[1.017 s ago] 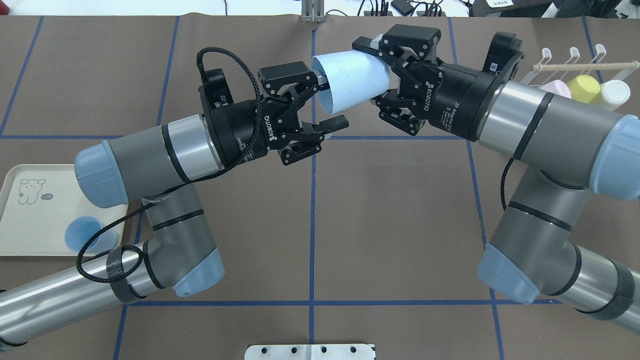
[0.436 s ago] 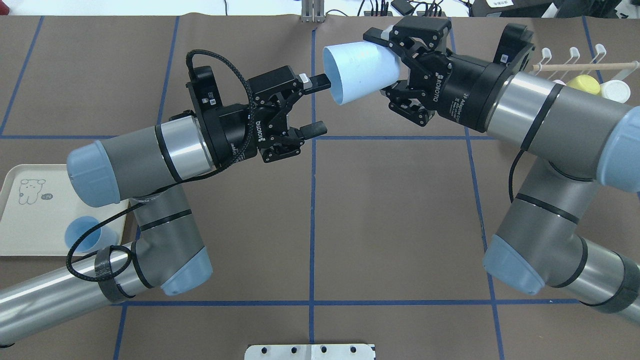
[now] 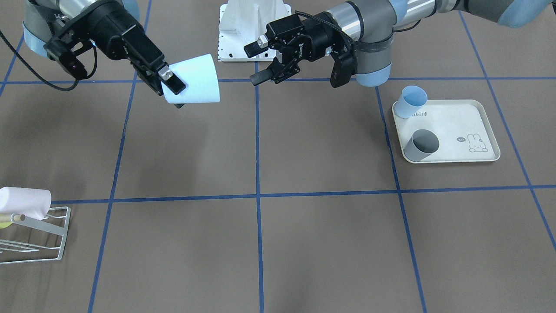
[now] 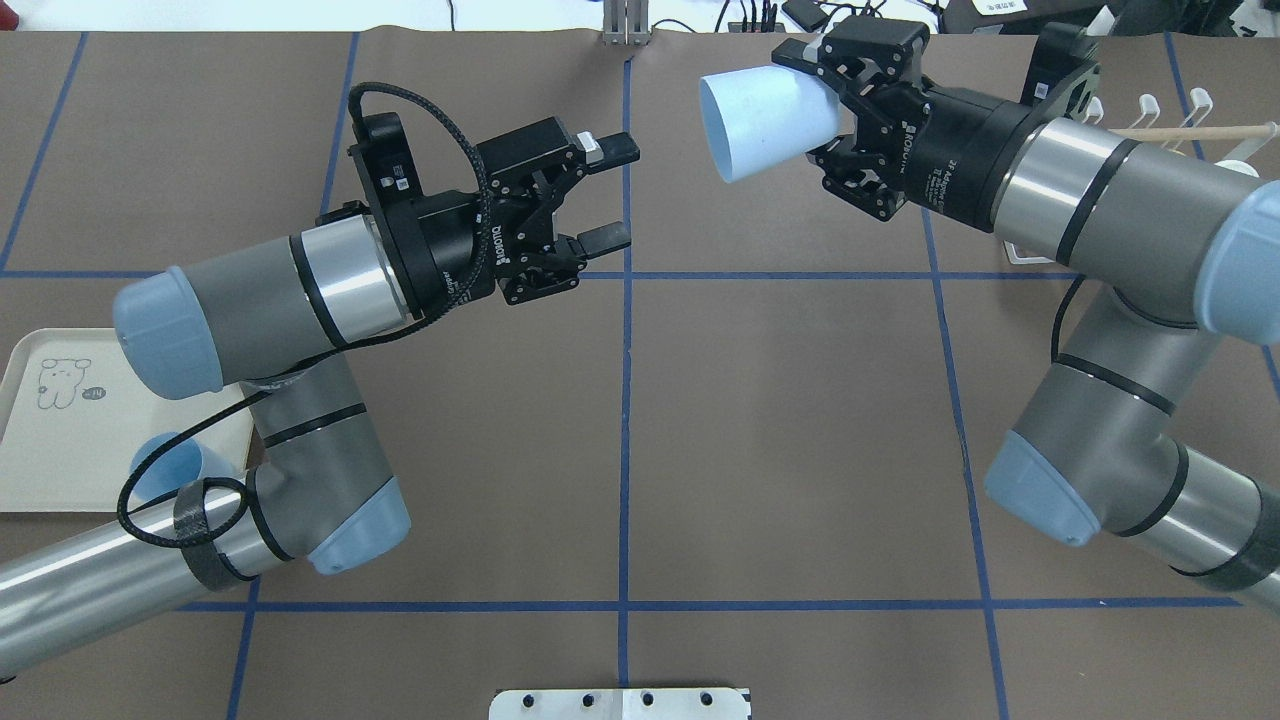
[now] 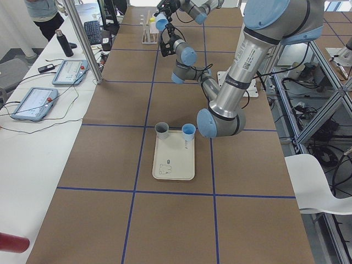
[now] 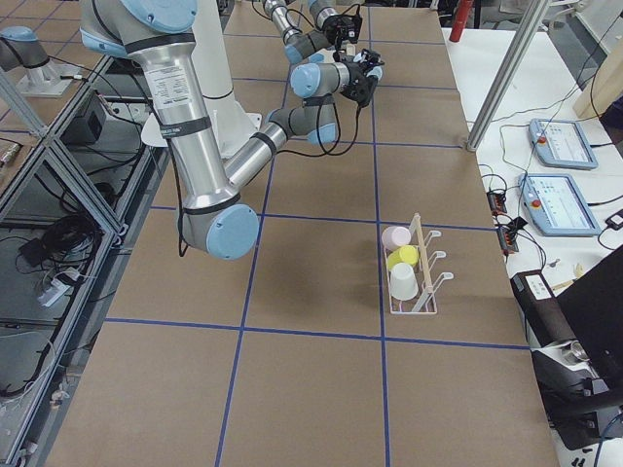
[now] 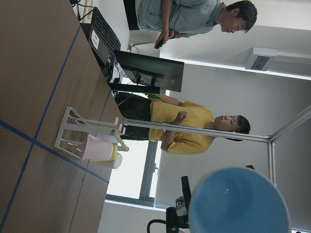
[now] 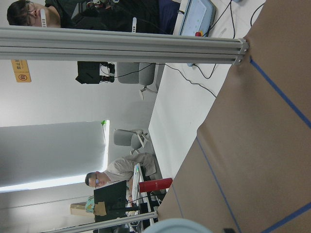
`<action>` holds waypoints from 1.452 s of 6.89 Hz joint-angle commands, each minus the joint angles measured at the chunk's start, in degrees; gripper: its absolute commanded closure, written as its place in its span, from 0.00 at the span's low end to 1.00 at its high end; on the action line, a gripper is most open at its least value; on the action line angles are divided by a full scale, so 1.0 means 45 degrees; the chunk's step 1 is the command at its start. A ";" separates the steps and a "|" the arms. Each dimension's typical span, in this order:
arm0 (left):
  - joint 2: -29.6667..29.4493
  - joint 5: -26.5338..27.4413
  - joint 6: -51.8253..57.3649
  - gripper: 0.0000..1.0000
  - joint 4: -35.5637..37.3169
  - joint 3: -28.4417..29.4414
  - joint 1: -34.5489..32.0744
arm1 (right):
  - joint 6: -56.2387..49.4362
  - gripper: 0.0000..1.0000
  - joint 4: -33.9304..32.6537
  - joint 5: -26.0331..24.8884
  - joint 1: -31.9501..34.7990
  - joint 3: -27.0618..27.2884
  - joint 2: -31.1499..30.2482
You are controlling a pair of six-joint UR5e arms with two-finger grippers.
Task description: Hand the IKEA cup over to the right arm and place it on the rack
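Above the table (image 4: 780,420), on the robot's right of the middle line, the pale blue IKEA cup (image 4: 765,120) hangs tipped on its side with its mouth toward the left arm. The right pincer (image 4: 808,105) is clamped on its base end. The left pincer (image 4: 620,192) gapes wide and empty, clear of the cup's rim. The rack (image 6: 421,263), well apart, carries a pink cup (image 6: 396,236), a yellow cup (image 6: 401,257) and a white cup (image 6: 403,282). A cream tray (image 3: 456,130) holds a blue cup (image 3: 412,101) and a grey cup (image 3: 421,145).

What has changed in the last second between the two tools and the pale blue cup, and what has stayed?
The left tool, open, drew back out of the pale blue cup. The right tool carried it toward the rack. Unchanged: its grip, and the blue cup on the tray.
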 commanded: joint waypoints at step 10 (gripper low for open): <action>0.1447 0.0069 0.9057 0.01 1.0083 -0.4029 -0.1666 | -1.1293 1.00 -0.7896 -0.0062 0.3769 -0.3529 0.2539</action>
